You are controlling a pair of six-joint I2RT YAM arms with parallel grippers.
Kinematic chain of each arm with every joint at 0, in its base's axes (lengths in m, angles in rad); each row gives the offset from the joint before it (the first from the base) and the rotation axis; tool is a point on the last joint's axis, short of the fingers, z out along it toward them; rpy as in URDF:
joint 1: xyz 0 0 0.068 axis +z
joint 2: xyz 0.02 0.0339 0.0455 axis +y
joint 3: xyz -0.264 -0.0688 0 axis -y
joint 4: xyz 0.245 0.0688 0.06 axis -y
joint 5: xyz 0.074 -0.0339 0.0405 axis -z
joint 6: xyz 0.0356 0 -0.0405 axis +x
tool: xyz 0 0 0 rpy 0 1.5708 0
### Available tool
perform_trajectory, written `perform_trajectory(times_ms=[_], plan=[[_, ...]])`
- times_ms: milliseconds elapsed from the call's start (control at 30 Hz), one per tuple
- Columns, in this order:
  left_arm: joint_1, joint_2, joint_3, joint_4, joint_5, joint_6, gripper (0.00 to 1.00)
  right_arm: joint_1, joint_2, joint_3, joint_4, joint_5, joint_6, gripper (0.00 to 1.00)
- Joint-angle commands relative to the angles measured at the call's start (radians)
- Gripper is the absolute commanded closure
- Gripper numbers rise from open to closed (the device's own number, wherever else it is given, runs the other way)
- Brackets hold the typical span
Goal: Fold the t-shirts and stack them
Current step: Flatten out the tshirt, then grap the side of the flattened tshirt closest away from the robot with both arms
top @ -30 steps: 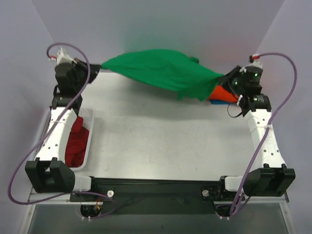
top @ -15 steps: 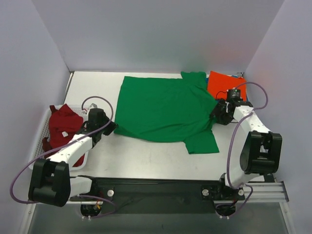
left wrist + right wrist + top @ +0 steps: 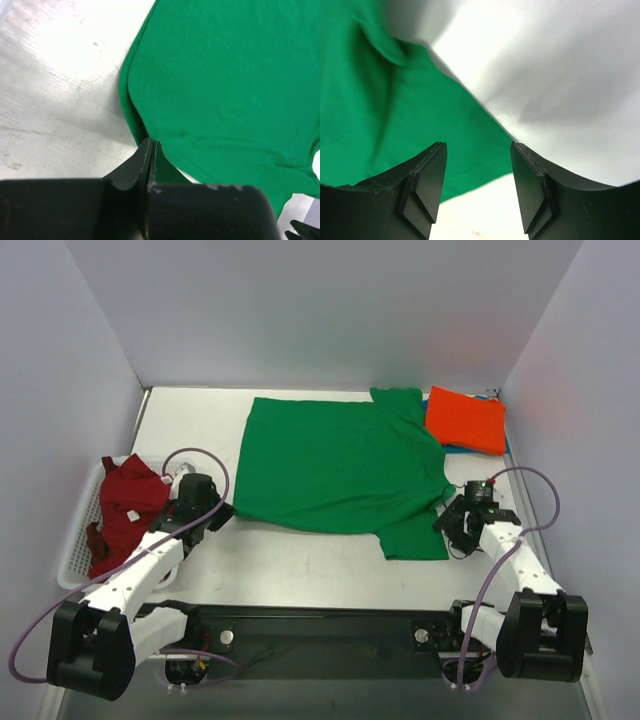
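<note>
The bright green t-shirt (image 3: 340, 465) lies spread flat on the table, sleeves at the back right and front right. My left gripper (image 3: 222, 512) is at its front left corner. In the left wrist view the gripper (image 3: 150, 145) is shut with the green t-shirt's (image 3: 225, 85) hem pinched at the tips. My right gripper (image 3: 452, 525) is open and empty just right of the front sleeve. In the right wrist view it (image 3: 477, 145) hangs over the green cloth's (image 3: 380, 110) edge. A folded orange-red t-shirt (image 3: 466, 420) lies at the back right on a blue one (image 3: 478, 448).
A dark red t-shirt (image 3: 125, 505) is heaped in the white slatted basket (image 3: 75, 560) at the left edge, beside my left arm. Bare table (image 3: 300, 560) runs along the front of the green shirt. Walls close in on both sides and at the back.
The green shirt, held up stretched between both grippers a second ago, now lies flat. The right gripper has let go and drawn back toward the near edge. The left moved much nearer.
</note>
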State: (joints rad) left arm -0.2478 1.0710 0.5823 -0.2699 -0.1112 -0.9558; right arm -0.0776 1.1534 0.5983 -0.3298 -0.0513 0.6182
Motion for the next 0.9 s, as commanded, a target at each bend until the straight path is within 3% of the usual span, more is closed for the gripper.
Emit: perform_trajectory(times_ms=[0, 267, 300, 500, 533, 600, 667, 867], plan=[[0.002, -0.013, 0.042, -0.051, -0.007, 0.032, 1.00, 0.004, -0.089, -0.077, -0.029, 0.070, 0.048, 0.46], [0.005, -0.017, 0.025, -0.072, -0.012, 0.061, 1.00, 0.004, -0.092, -0.143, -0.046, 0.091, 0.133, 0.53], [0.005, -0.022, 0.022, -0.071, -0.012, 0.061, 1.00, 0.004, -0.081, -0.150, -0.035, 0.085, 0.132, 0.60], [0.013, -0.029, -0.015, -0.058, -0.002, 0.065, 1.00, 0.006, 0.003, -0.131, 0.024, 0.059, 0.127, 0.75], [0.015, -0.034, -0.016, -0.061, -0.002, 0.066, 1.00, 0.006, 0.012, -0.123, 0.025, 0.060, 0.123, 0.86], [0.019, -0.046, -0.022, -0.069, -0.008, 0.069, 1.00, 0.004, 0.017, -0.106, 0.018, 0.025, 0.111, 0.97], [0.024, -0.057, -0.025, -0.083, -0.018, 0.074, 1.00, 0.004, -0.004, -0.100, -0.020, 0.011, 0.095, 1.00], [0.027, -0.108, -0.042, -0.124, -0.053, 0.077, 1.00, 0.006, -0.277, -0.060, -0.221, -0.036, 0.080, 1.00]])
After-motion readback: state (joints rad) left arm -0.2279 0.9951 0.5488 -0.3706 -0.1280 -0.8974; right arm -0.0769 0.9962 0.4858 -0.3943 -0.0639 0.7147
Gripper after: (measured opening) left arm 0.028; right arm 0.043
